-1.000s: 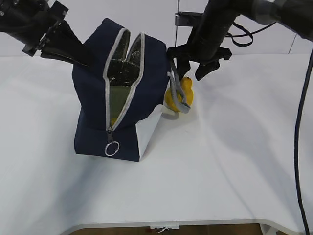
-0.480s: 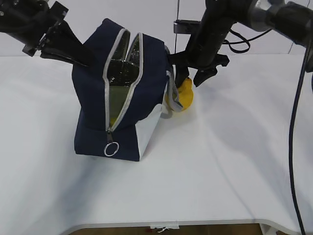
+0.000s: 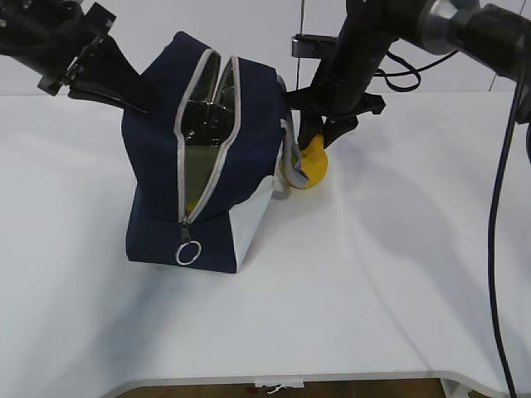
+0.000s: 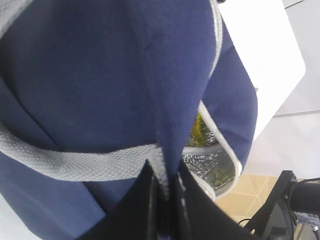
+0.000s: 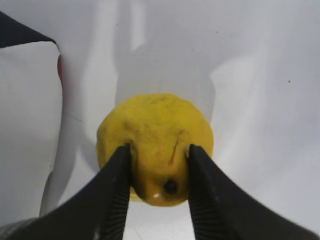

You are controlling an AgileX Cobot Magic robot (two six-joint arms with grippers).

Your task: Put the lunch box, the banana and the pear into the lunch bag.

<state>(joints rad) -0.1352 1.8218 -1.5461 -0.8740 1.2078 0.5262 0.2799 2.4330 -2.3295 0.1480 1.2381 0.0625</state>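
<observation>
The navy lunch bag (image 3: 158,149) stands upright at centre left with its zipper open. Inside it I see the sage-green lid of the lunch box (image 3: 199,170) and a bit of yellow banana (image 3: 192,204) below it. My left gripper (image 3: 137,95) is shut on the bag's fabric at its upper left side; in the left wrist view (image 4: 165,182) the jaws pinch a blue fold of the bag (image 4: 100,75). The pear (image 3: 315,164) sits on the table just right of the bag. My right gripper (image 3: 319,137) is closed on the pear's (image 5: 155,127) neck, both fingers touching it (image 5: 159,155).
The bag's grey handle (image 3: 290,153) hangs between the bag and the pear. The bag's white corner panel (image 5: 25,125) is close on the gripper's left. The ring pull (image 3: 188,253) hangs low at the front. A black cable (image 3: 498,249) hangs at far right. The table's front edge (image 3: 274,379) is near.
My right gripper has come down onto the pear and its fingers have closed in against it. The left gripper and the bag have stayed still.
</observation>
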